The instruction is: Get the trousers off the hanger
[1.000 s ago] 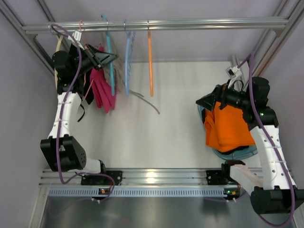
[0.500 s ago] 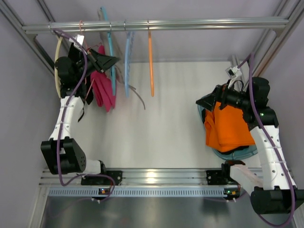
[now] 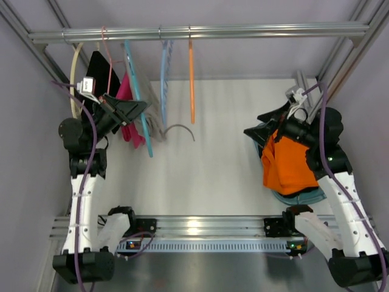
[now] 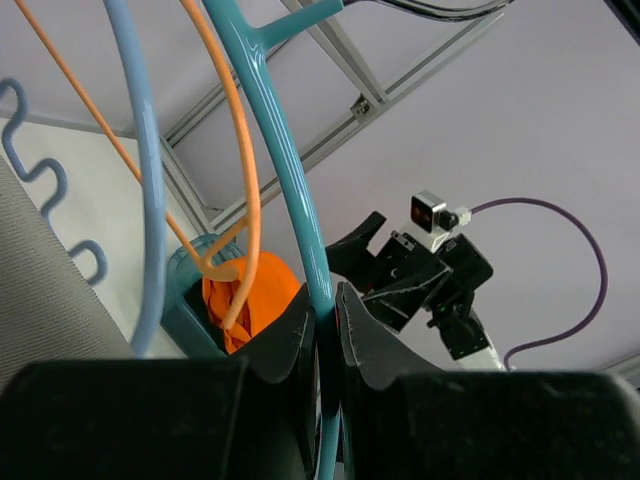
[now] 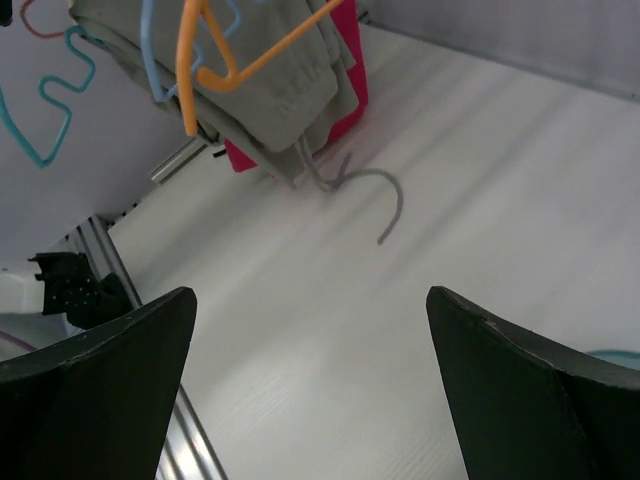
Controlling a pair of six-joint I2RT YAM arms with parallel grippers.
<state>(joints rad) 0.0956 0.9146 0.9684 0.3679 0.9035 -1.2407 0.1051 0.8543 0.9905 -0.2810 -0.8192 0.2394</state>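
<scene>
Teal plastic, the hanger point(image 3: 138, 100) no longer hung nearly straight from the rail point(image 3: 243, 29) as it had half a second before. It slanted, with its lower end swung out toward the near side, and the left arm had drawn back toward its base. The left gripper point(image 3: 143, 107) was clamped on the hanger. The left wrist view showed this plainly, with both fingers point(image 4: 298, 335) pressed tight against the teal bar point(image 4: 290, 190), a detail too small to read from above.

A magenta-pink garment point(image 3: 126, 91) hung just left of the hanger. The trousers point(image 3: 156, 123), soft light-grey cloth, hung bunched against the hanger's right side, above the white table point(image 3: 213, 176). From overhead, it could not be told how they sat on the bar. The right wrist view alone showed their folded, drooping bulk point(image 5: 285, 90). Their thin grey drawstring point(image 3: 180, 128), earlier trailing in a long line, now curled in a small arch on the table.

Further right, a sky-blue hanger point(image 3: 164, 73) and an orange hanger point(image 3: 191, 79) hung from the rail. The right gripper point(image 3: 251, 131) sat well apart from the trousers. Its fingers point(image 5: 110, 370) were spread wide and held nothing. Beside it, an orange garment point(image 3: 292, 161) lay heaped in a blue bin point(image 3: 304, 198).
</scene>
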